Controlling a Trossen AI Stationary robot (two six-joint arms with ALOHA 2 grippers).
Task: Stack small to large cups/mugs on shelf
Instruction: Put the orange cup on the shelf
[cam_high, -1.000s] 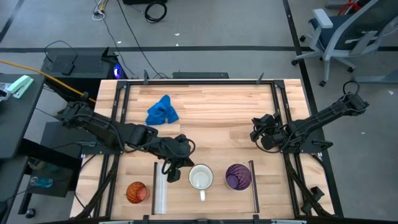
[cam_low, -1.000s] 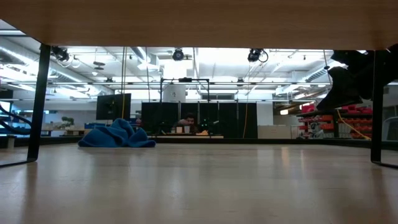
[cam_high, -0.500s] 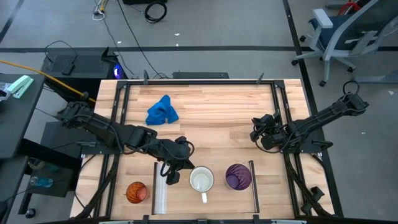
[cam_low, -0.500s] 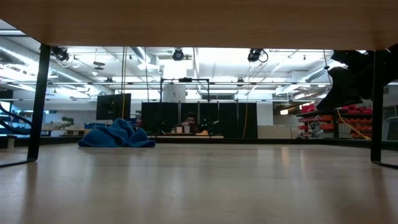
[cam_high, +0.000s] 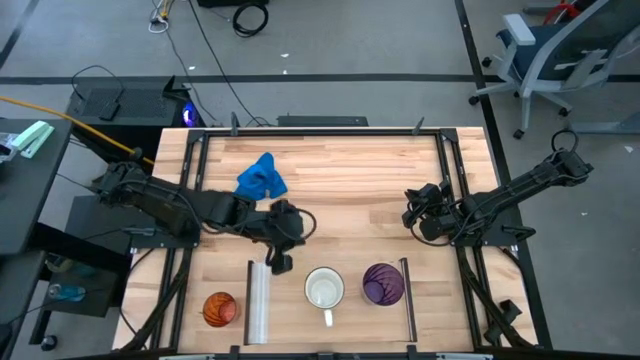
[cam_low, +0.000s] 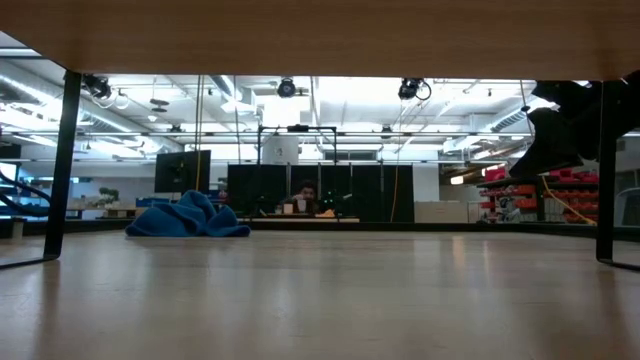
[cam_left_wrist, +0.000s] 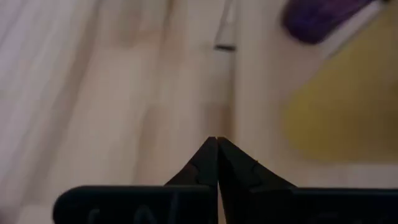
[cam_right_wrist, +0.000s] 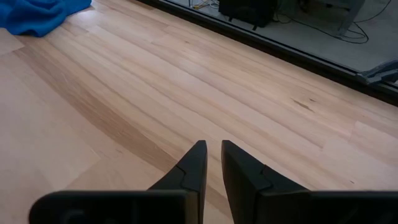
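Observation:
The shelf (cam_high: 350, 318) is a light-wood panel at the table's near edge, with a silver rail (cam_high: 258, 302) at its left end and a thin dark rail (cam_high: 408, 298) at its right. A white handled mug (cam_high: 324, 290) and a purple tumbler (cam_high: 383, 284) stand upright on it, side by side. The small orange cup (cam_high: 220, 308) stands left of the silver rail. My left gripper (cam_high: 277, 263) is shut and holds nothing, just far-left of the mug. My right gripper (cam_high: 411, 214) waits near the table's right edge, slightly open (cam_right_wrist: 212, 147) and holding nothing.
A crumpled blue cloth (cam_high: 261, 178) lies on the far left part of the table (cam_high: 350, 180). Dark frame rails run along the table's left and right sides. In the low view the shelf's underside (cam_low: 320, 30) spans the top, on thin dark legs (cam_low: 60, 170).
My left gripper has drawn back from beside the white mug toward the table's far edge, staying shut. The mug has shifted slightly toward the near edge; the tumbler and the orange cup have kept their places.

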